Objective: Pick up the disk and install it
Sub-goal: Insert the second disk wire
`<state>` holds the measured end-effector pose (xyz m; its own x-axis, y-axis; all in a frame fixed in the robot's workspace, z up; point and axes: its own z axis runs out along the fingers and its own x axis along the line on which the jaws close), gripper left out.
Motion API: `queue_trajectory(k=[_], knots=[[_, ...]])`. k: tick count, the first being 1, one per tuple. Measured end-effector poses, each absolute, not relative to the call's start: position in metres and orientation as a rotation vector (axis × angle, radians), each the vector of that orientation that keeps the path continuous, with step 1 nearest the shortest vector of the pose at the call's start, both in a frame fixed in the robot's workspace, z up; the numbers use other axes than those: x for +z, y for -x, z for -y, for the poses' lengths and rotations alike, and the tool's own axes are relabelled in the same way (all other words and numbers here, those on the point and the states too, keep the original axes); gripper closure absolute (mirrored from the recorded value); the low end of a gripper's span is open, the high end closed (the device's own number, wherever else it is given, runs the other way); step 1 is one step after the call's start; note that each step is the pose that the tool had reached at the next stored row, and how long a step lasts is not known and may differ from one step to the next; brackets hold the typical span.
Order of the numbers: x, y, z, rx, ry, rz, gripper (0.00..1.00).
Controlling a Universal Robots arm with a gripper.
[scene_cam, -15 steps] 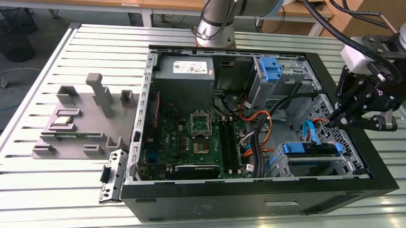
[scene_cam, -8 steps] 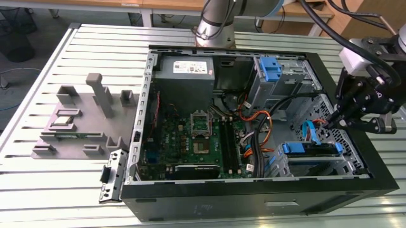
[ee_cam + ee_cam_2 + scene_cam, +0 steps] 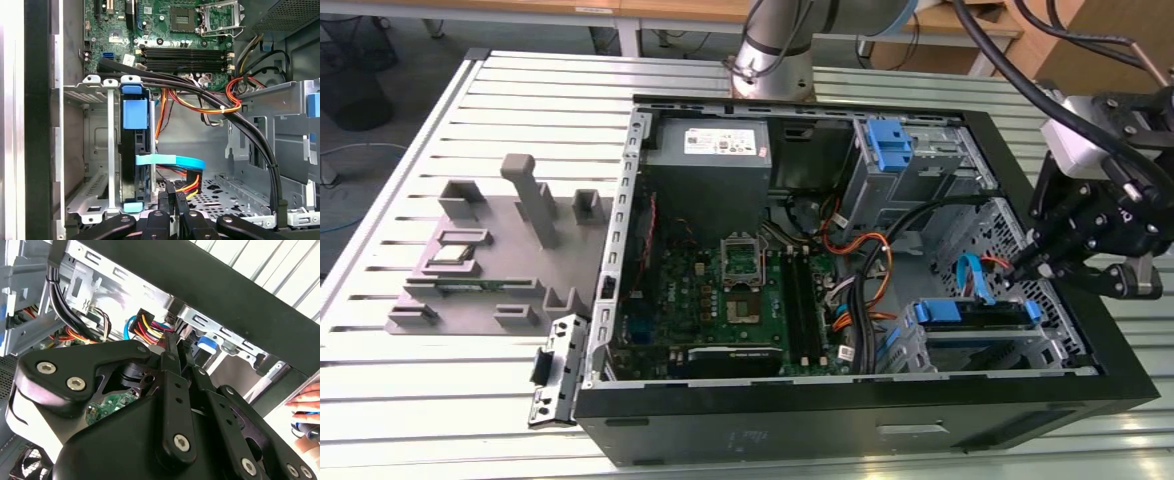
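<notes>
The hand (image 3: 1051, 262) hangs over the drive-bay corner of the open computer case (image 3: 1014, 160). Its fingers look closed on something thin, though both wrist views crop them. The disk (image 3: 134, 150) sits on edge in the drive cage (image 3: 95, 150) just ahead of the hand, seemingly seated. The blue data cable (image 3: 170, 161) and power wires (image 3: 192, 185) lie closest; a careless move could snag them and pull a connector loose.

Slatted metal counter (image 3: 454, 400), ribbed across its width. Open black computer case (image 3: 854, 425) lying on its side on it. Grey fixture (image 3: 487, 260) with upright posts just beside, toward the exterior view's left. Small silver bracket (image 3: 554, 372) touching the case's corner.
</notes>
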<state>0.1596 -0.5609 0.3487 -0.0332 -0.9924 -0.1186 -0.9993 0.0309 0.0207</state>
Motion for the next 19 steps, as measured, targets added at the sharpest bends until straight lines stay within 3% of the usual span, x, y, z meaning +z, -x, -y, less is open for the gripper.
queue_trajectory(k=[19], knots=[[0.349,-0.157,0.576,0.148,2.125,-2.192,0.84]])
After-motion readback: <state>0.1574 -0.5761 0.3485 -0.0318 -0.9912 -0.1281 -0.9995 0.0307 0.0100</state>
